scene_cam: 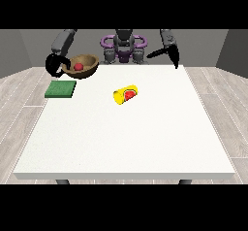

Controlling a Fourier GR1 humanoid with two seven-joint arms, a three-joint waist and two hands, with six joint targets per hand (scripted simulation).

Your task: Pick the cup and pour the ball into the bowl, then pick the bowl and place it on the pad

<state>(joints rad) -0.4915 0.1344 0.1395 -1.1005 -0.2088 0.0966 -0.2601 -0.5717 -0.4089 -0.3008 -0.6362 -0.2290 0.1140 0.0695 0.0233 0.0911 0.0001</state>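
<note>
Yellow cylindrical cup (126, 94), nearest the camera at frame centre, lies tipped on its side on the large white table (121, 142), long axis running lower left to upper right. Brown wooden bowl (83, 65), upper left, carries the small red ball (78, 66) and is clasped at its rim by the hand at the view's left (54, 65), fingers curled round it. Flat green square pad (61, 89) lies just below that bowl, so the placing move looks short; the hand at the view's right (175, 60), upper right, hangs clear, holding nothing, finger state indiscernible.

Bowl (85, 65) with ball (78, 66) above pad (61, 89)
</note>
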